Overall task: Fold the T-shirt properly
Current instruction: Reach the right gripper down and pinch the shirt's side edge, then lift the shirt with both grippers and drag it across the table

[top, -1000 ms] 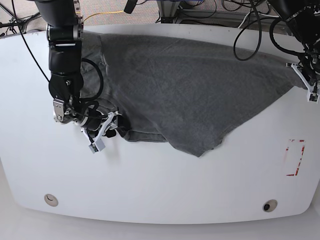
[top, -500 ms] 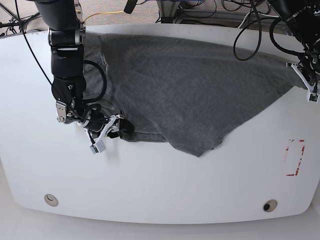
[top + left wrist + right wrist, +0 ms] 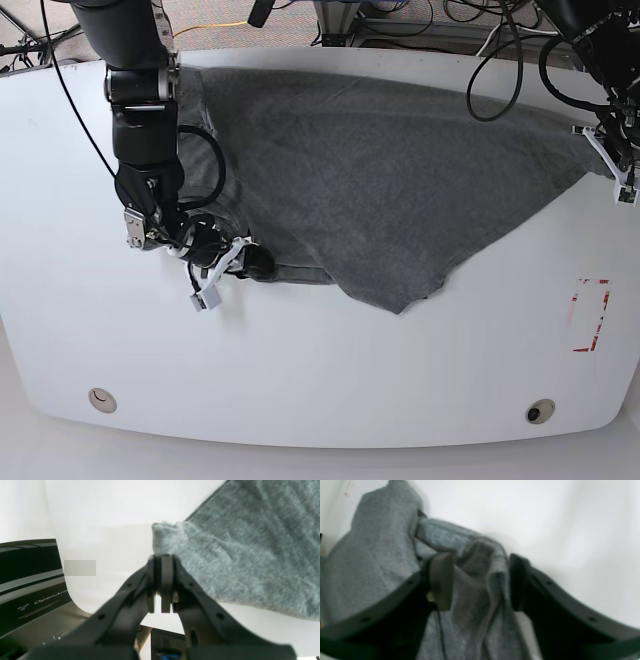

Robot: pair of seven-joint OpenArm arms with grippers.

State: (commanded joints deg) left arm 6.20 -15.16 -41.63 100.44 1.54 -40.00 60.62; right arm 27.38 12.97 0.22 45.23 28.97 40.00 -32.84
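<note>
Left jaws pinch T-shirt (image 3: 237,555) corner; "OpenArm" (image 3: 47,598) lettering beside.

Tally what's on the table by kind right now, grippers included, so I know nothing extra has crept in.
T-shirt: 1, grey, spread on the white table
Grippers: 2, left gripper shut on the T-shirt, right gripper open around a fold
Red-marked label: 1
Total: 4

T-shirt (image 3: 380,170): heather-grey knit cloth, soft, matt, finely fuzzy, bunched in folds between the right gripper (image 3: 477,582) jaws | left gripper (image 3: 161,580): matt black plastic, smooth, pads pressed together below a cloth corner | table (image 3: 330,370): white, smooth, faint sheen beyond both jaws
</note>
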